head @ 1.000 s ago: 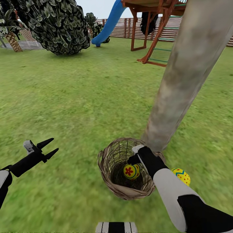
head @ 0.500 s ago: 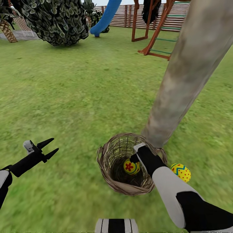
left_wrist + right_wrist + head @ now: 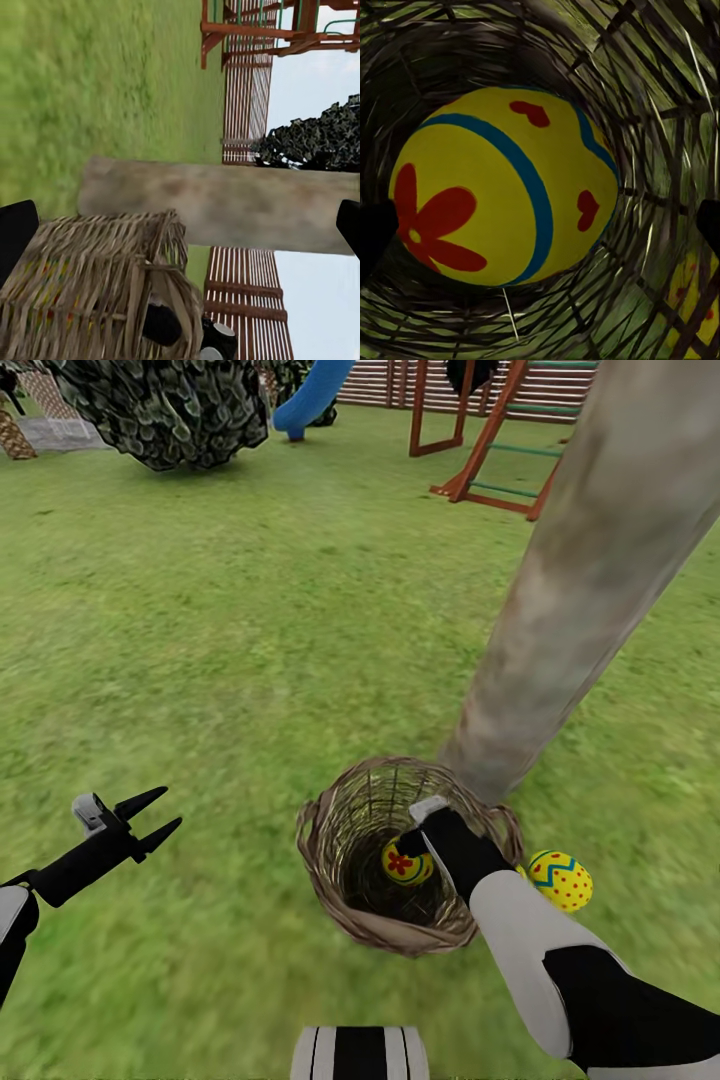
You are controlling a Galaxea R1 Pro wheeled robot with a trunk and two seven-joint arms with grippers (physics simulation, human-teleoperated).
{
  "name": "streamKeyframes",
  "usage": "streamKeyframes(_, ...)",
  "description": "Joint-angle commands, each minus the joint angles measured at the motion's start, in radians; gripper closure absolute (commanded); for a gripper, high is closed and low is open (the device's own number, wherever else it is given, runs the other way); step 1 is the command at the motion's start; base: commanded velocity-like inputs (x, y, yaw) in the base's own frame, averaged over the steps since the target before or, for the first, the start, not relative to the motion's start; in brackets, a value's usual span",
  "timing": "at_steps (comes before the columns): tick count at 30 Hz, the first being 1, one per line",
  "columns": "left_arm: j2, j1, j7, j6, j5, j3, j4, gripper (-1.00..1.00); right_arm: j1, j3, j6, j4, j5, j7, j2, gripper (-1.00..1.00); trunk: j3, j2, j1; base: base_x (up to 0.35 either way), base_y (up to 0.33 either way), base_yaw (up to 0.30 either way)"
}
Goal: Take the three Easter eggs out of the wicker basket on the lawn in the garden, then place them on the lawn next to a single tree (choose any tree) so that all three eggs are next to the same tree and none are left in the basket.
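Two eggs [image 3: 559,880] already lie on the grass [image 3: 250,660] beside the tree trunk [image 3: 580,600], while the right gripper [image 3: 413,844], fingers spread, reaches into the basket [image 3: 330,830] around the flowered egg [image 3: 502,187], so closing and lifting likely comes next; the left gripper [image 3: 150,820] hangs open.

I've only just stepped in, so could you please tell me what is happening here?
The robot is emptying a wicker basket that sits on the lawn at the foot of a tree. Its right hand is down inside the basket, open around a flower-marked egg. The other two eggs already lie on the grass beside the trunk. The left hand hangs open off to the side, holding nothing.
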Motion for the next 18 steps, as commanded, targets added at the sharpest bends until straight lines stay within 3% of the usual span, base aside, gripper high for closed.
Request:
streamKeyframes(1, 0.000, -0.001, -0.004, 0.005, -0.002, 0.001, 0.000, -1.00, 0.000, 0.001, 0.003, -0.002, 0.011, 0.028, 0.000, -1.00, -0.005, -0.001, 0.000, 0.000, 0.000, 0.000)
streamKeyframes(7, 0.000, -0.001, -0.004, 0.005, -0.002, 0.001, 0.002, -1.00, 0.000, 0.003, 0.000, -0.009, 0.013, 0.071, -0.001, -1.00, -0.028, -0.002, 0.003, 0.000, 0.000, 0.000)
streamKeyframes(18, 0.000, -0.001, -0.004, 0.005, -0.002, 0.001, 0.002, -1.00, 0.000, 0.001, -0.024, -0.036, 0.011, 0.073, -0.004, -1.00, -0.070, -0.005, 0.008, 0.000, 0.000, 0.000)
